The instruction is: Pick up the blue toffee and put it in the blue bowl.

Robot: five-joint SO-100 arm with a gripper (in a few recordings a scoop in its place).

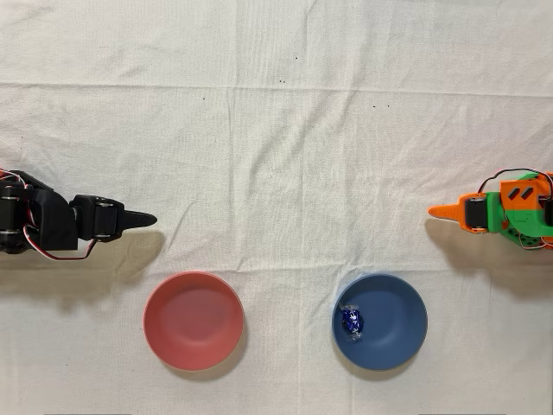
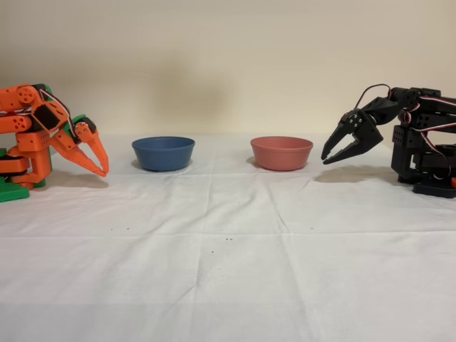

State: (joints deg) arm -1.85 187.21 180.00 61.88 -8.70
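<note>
Down at the lower right of the overhead view, the blue toffee (image 1: 352,322) lies inside the blue bowl (image 1: 399,327), on the bowl's left half close to its inner wall, with a clear twisted wrapper end showing below the shiny foil. The bowl sits on the white tablecloth (image 1: 276,156), and a red-pink bowl (image 1: 193,321) of the same size sits well apart from it, toward the lower left of that view.

At the right edge of the overhead view the orange arm (image 1: 510,212) is folded back near its green base, its gripper (image 1: 442,211) pointing left, above and to the right of the blue bowl and clear of it. In the fixed view the same gripper (image 2: 104,169) appears at the left, tips angled down over the cloth, just beside the blue bowl (image 2: 163,153) but not touching it. Its two fingers seem to meet at the tips with only a thin gap higher up, and nothing is held between them. The bowl's wall hides the toffee from this side.

The idle black arm (image 1: 52,223) rests at the left edge of the overhead view.
</note>
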